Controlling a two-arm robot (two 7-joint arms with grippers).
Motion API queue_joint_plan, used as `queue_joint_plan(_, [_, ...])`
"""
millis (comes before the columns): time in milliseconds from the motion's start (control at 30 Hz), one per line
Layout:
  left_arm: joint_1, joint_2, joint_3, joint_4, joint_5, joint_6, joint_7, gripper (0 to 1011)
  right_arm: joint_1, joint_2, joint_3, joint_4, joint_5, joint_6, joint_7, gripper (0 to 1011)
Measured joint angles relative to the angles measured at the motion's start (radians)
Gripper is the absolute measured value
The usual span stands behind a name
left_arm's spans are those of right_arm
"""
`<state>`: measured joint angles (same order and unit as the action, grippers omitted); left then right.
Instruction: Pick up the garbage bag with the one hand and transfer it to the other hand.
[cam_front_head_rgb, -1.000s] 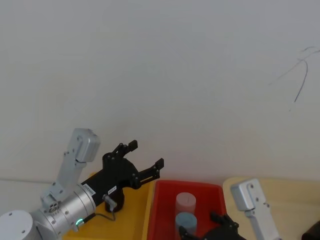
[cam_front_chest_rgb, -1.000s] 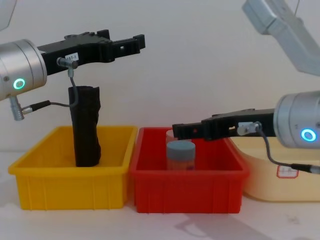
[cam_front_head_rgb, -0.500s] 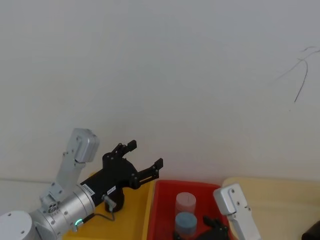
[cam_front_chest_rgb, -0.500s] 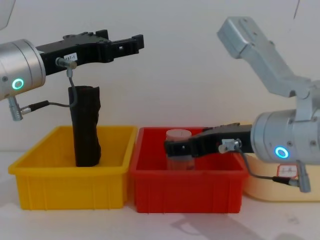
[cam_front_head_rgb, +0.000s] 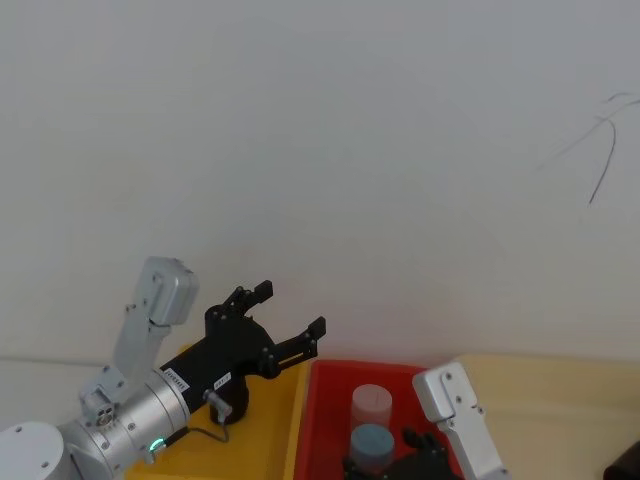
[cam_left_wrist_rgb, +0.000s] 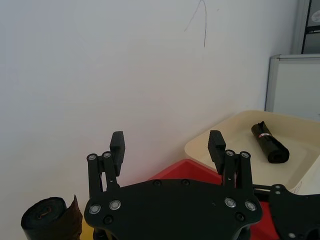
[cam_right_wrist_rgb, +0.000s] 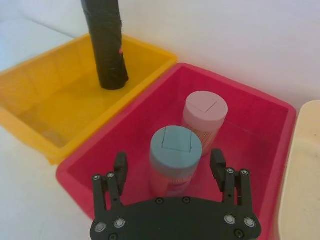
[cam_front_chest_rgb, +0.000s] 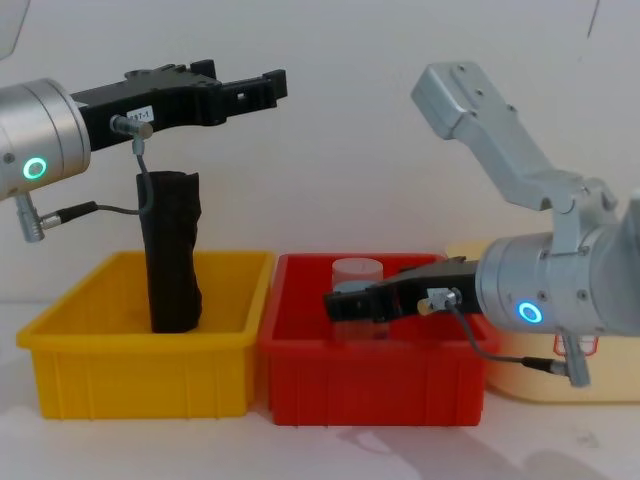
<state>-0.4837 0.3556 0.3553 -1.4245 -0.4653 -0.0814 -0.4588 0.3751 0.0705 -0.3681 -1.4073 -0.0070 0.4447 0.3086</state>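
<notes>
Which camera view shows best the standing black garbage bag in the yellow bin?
The chest view: the garbage bag stands in full side profile. The right wrist view cuts off its top; the left wrist view shows its rolled end.

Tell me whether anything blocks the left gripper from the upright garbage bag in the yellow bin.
Nothing visible does. The left gripper hovers open above the garbage bag, with open air between them.

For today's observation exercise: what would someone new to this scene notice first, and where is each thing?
The tall black garbage bag stands upright in the yellow bin, with the left gripper open in the air above it. To its right, the right gripper is open around a blue-lidded jar in the red bin, beside a pink-lidded jar.
</notes>
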Motion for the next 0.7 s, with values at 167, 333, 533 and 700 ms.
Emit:
queue_joint_plan(167, [0.0,0.0,0.0,0.0,0.0,0.0,0.0,1001,0.025,-0.01,-0.003,0.045,-0.003,-0.007,-0.012,1001])
queue_joint_plan(333, [0.0,0.0,0.0,-0.001,0.0,0.0,0.0,1002,0.046,-0.019,-0.005,0.085,-0.005,-0.011,-0.021,1001])
queue_joint_plan(533, [0.0,0.0,0.0,-0.001,0.0,0.0,0.0,1002,0.069,-0.031,-0.004,0.129,-0.01,-0.014,-0.03,1001])
queue_joint_plan(700, [0.0,0.0,0.0,-0.001,0.0,0.0,0.0,1001,0.087,-0.04,-0.002,0.162,-0.014,-0.015,-0.038,992])
